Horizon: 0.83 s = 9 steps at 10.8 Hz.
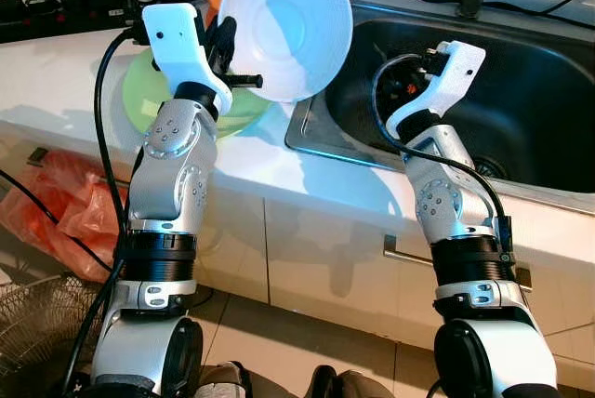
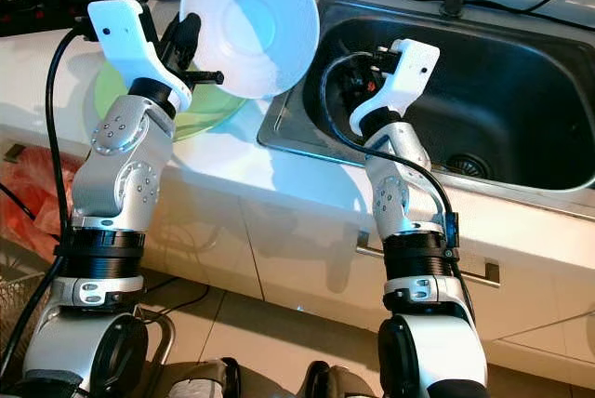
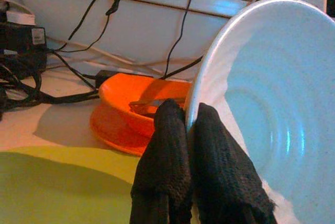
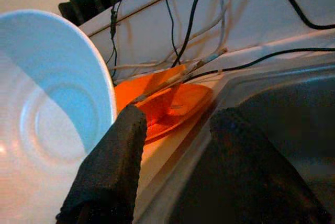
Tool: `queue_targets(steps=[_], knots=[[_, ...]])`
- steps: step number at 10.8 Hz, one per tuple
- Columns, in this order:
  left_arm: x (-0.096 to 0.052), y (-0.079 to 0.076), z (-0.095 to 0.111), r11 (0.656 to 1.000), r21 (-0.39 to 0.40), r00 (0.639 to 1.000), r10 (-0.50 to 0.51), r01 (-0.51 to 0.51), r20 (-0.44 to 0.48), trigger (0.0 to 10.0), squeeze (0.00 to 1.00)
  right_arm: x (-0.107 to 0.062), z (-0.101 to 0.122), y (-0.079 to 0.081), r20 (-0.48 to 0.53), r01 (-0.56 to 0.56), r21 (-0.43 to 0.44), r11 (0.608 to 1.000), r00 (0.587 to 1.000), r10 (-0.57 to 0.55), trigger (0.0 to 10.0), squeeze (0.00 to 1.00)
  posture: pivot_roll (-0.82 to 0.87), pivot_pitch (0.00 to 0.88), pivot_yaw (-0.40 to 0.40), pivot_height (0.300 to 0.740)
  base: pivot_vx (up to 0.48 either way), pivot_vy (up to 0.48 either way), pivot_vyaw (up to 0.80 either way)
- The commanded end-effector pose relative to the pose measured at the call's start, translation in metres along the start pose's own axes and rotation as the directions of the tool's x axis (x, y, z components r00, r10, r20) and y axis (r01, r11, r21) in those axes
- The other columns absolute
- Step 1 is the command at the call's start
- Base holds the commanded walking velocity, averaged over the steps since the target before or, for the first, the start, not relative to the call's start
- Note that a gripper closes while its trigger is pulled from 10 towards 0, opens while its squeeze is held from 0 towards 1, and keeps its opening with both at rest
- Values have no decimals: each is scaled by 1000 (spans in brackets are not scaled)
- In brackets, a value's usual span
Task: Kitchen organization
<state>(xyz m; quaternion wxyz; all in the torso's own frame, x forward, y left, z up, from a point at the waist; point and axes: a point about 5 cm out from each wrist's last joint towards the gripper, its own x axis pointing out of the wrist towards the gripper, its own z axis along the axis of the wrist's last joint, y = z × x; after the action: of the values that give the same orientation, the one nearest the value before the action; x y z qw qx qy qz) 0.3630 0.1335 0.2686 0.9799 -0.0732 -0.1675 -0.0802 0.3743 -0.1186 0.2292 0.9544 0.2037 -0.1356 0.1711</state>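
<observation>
- Your left gripper (image 3: 189, 130) has its fingers (image 3: 166, 145) pinched together on the rim of the white bowl (image 1: 284, 21), holding it tilted in the air above the counter (image 1: 56, 82), beside the sink (image 1: 521, 91)
- Your right gripper (image 4: 175, 130) hangs over the sink basin with its fingers (image 4: 112, 161) spread apart, gripping nothing
- Under the bowl you have a green plate (image 1: 139, 91) on the counter; behind it, an orange bowl (image 3: 131, 98) sits on an orange plate (image 3: 112, 130) near black cables (image 3: 31, 88)
</observation>
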Motion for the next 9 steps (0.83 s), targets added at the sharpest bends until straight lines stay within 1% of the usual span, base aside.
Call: queue_targets(steps=[1, 2, 3, 9], knots=[[2, -2, 6, 1000, 12, 999, -6, 5, 37, 10000, 0, -2, 4, 1, 11, -19, 6, 1000, 1000, 19, 10000, 1000, 83, 159, -43, 740, 0, 0, 0], [2, -2, 6, 1000, 12, 999, -6, 6, 36, 10000, 0, -2, 4, 2, 4, -30, 9, 1000, 1000, 30, 10000, 1000, 83, 159, -43, 740, 0, 0, 0], [2, -4, 5, 1000, 12, 999, -14, 13, 32, 10000, 0, -3, 1, 7, -14, -68, 17, 998, 998, 68, 10000, 0, 83, 158, -43, 740, 0, 0, 0], [2, -12, 3, 998, 6, 998, -67, 67, 19, 10000, 0, -4, -5, 14, -47, -113, 37, 993, 992, 115, 10000, 0, 86, 156, -44, 740, 0, 0, 0]])
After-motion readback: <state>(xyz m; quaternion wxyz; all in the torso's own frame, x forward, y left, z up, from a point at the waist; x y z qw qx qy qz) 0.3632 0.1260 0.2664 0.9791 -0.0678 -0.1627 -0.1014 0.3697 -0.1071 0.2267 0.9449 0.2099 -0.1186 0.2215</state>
